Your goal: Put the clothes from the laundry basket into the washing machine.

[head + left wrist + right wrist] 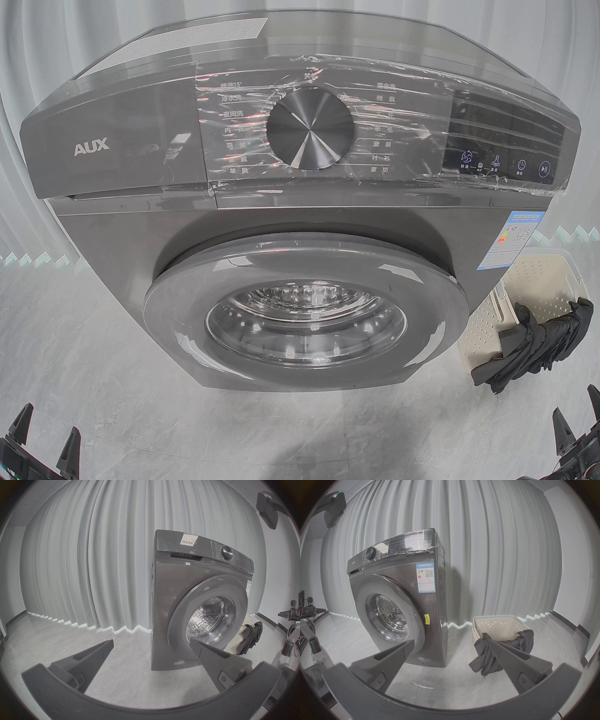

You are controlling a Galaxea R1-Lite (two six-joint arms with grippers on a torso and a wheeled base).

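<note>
A grey washing machine [300, 206] stands in front of me with its round glass door [306, 312] closed. To its right on the floor sits a cream laundry basket [547, 281] with dark clothes [531, 344] draped over its front rim. In the right wrist view the basket [500, 625] and clothes [487, 658] lie right of the machine [403, 598]. My left gripper [44, 434] is low at the near left, open and empty. My right gripper [578, 412] is low at the near right, open and empty, short of the basket.
White pleated curtains [87, 564] hang behind the machine. Pale marble-look floor [94, 350] spreads around it, with open room in front and to the left. In each wrist view my other arm and head camera are off to the side.
</note>
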